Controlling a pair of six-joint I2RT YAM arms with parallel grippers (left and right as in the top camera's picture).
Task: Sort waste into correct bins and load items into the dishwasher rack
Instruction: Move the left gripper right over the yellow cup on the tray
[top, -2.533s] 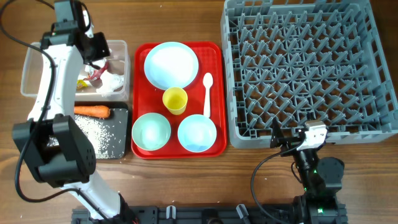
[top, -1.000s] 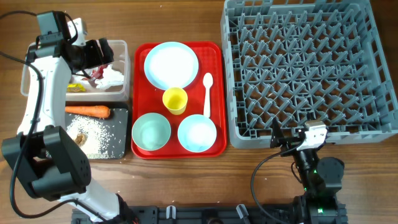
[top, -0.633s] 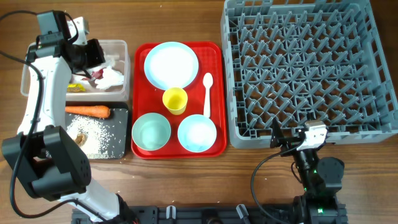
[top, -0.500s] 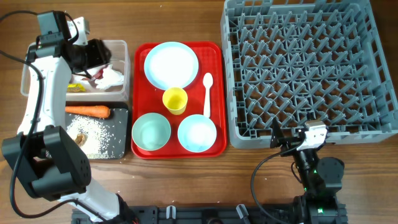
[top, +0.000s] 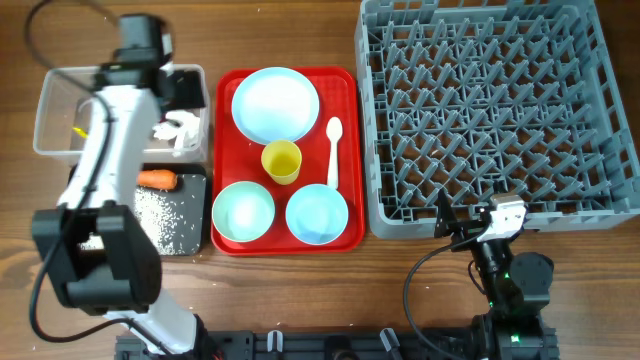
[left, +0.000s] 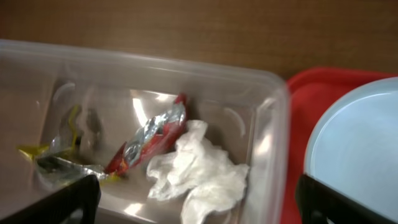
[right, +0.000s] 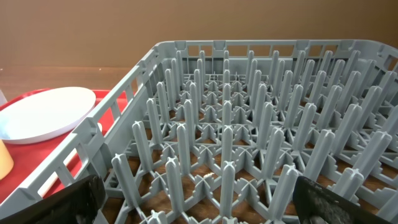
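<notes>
at the near table edge, the right gripper (right: 196, 193) faces the rack (top: 497, 110) from just outside its near wall, jaws spread wide with nothing between them.

near row, left to right:
- black tray (top: 190, 215): holds rice (top: 165, 215). the carrot (top: 157, 180) lies across its far edge, one end hidden under the left arm.
- red tray (top: 350, 150): sits between the black tray and the rack. two bowls (top: 243, 213) (top: 317, 214) stand side by side at its near end.

middle of the red tray: the cup (top: 281, 161) stands upright, and the spoon (top: 333, 152) lies just beside it on the rack side, bowl end far.

far end of the red tray: the plate (top: 275, 105).

far left: the tub (top: 55, 110) sits beyond the black tray, just beside the red tray. the left gripper (left: 196, 193) hangs over the tub end nearest the plate, jaws fully apart and empty.

inside the tub:
- tissue (left: 199, 180), crumpled, near that end wall.
- wrapper (left: 152, 134), touching the tissue.
- yellow scrap (left: 37, 152), farther along; the wrist view is blurred, and it seems to rest against a dark foil piece.
</notes>
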